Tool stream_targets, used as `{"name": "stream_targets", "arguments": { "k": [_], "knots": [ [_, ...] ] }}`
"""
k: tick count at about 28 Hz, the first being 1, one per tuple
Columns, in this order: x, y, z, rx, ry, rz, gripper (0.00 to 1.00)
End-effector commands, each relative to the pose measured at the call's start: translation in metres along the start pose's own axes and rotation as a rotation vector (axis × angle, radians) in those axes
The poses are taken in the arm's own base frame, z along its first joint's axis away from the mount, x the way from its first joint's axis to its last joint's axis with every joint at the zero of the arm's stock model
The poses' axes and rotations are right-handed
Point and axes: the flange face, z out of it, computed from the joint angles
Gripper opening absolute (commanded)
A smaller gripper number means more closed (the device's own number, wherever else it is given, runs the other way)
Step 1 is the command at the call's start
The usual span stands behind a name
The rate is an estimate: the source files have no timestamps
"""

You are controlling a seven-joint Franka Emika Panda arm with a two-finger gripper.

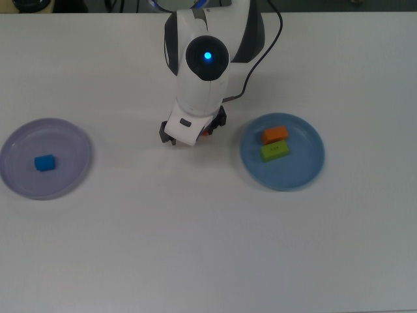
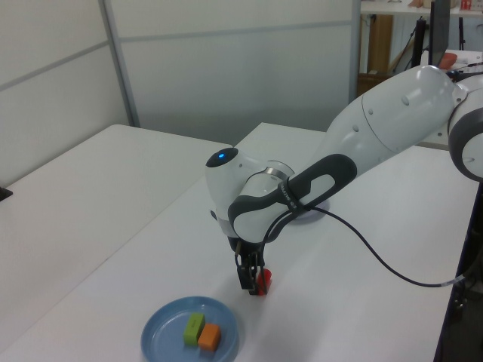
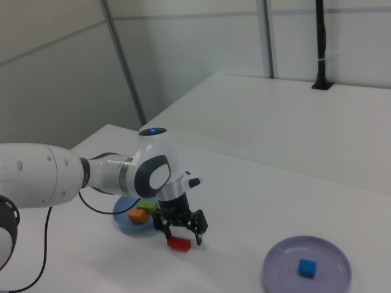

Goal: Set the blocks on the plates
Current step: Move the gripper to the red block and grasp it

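The robot's claw [image 3: 181,231] hangs spread and low astride the red block [image 3: 179,243] on the table, apparently lined up to pinch it for a plate, the light blue plate [image 3: 122,224] lying just beside.

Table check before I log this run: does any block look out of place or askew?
Only the red block stands out: it lies on the bare table between the plates, under the claw. The blue cube sits on the lavender plate, and the orange block and green block sit on the blue plate.
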Motion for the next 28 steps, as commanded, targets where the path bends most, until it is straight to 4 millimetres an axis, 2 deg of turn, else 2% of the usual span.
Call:
{"name": "stream_targets", "arguments": {
  "k": [1, 7, 8, 9, 10, 12, 14, 16, 20, 24, 26, 27, 28],
  "knots": [
    [-0.018, -0.004, -0.006, -0.008, -0.04, -0.071, 1.0],
    [-0.026, -0.006, -0.006, -0.005, -0.045, -0.08, 0.99],
    [-0.026, -0.006, -0.006, -0.005, -0.045, -0.08, 0.95],
    [-0.026, -0.006, -0.006, -0.005, -0.045, -0.08, 0.85],
    [-0.025, -0.006, -0.006, -0.006, -0.044, -0.08, 0.66],
    [-0.025, -0.006, -0.007, -0.006, -0.043, -0.08, 0.41],
    [-0.024, -0.005, -0.007, -0.007, -0.04, -0.079, 0.19],
    [-0.022, -0.004, -0.009, -0.009, -0.031, -0.074, 0.02],
    [-0.021, 0.0, -0.011, -0.006, -0.024, -0.063, 0.0],
    [-0.017, 0.014, -0.03, -0.01, 0.013, -0.038, 0.0],
    [-0.016, 0.032, -0.047, -0.015, 0.044, -0.007, 0.0],
    [-0.018, 0.06, -0.066, -0.019, 0.082, 0.038, 0.0],
    [-0.021, 0.073, -0.073, -0.017, 0.096, 0.062, 0.0]
  ]
}}
